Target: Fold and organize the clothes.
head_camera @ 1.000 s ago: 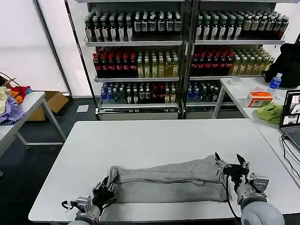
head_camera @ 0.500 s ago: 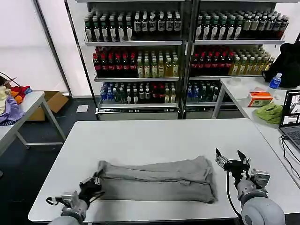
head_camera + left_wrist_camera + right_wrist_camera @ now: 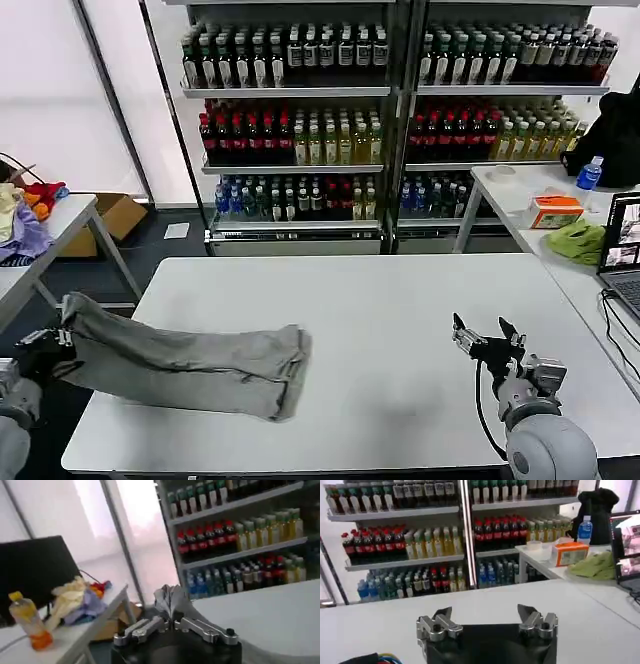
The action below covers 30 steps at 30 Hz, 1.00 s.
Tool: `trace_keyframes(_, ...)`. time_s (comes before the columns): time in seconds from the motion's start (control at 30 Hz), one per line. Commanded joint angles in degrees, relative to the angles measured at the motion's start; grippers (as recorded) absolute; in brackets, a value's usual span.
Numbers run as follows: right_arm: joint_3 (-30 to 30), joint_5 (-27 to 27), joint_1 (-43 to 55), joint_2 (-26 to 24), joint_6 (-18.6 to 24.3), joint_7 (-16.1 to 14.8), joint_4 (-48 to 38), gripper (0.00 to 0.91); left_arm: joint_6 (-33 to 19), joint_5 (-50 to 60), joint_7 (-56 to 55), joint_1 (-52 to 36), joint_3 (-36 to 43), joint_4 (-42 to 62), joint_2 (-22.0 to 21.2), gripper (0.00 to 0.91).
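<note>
Dragged leftward since before, the folded T-shirt (image 3: 190, 362) now overhangs the table's (image 3: 400, 300) left edge, pinched in the left gripper (image 3: 45, 348). Right gripper (image 3: 487, 338) hovers with jaws apart.

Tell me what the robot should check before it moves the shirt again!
1. Left gripper has hold of the T-shirt: ok, cloth is pinched between its jaws.
2. Right gripper is free: ok, jaws open, nothing in them, above the white table.
3. Shirt fully on the table: not ok, the held end hangs past the table's left edge.
4. Shirt neatly folded: not ok, it is a long, rumpled band.
5. Room on the table to lay it back: ok, the middle and right are bare.
6. Logo side up or down: cannot tell.
</note>
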Motion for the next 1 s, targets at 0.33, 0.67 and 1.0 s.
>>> trace_keyframes(0.33, 2.07, -1.78, -6.34, 2.39, 0.57, 0.13, 2.84, 0.907, 2.39, 7.64, -2.57, -0.84, 29.48, -8.98, -14.38, 0.000)
trace_keyframes(0.67, 2.63, -3.32, -9.16, 4.75, 0.92, 0.17, 4.18, 0.907, 4.77, 10.91, -3.33, -4.36, 41.46, -8.80, -18.35, 0.000)
trace_keyframes(1.0, 2.11, -4.82, -10.50, 6.02, 0.98, 0.12, 5.20, 0.907, 5.16, 12.08, -3.05, -5.70, 43.85, -7.10, -19.62, 0.000)
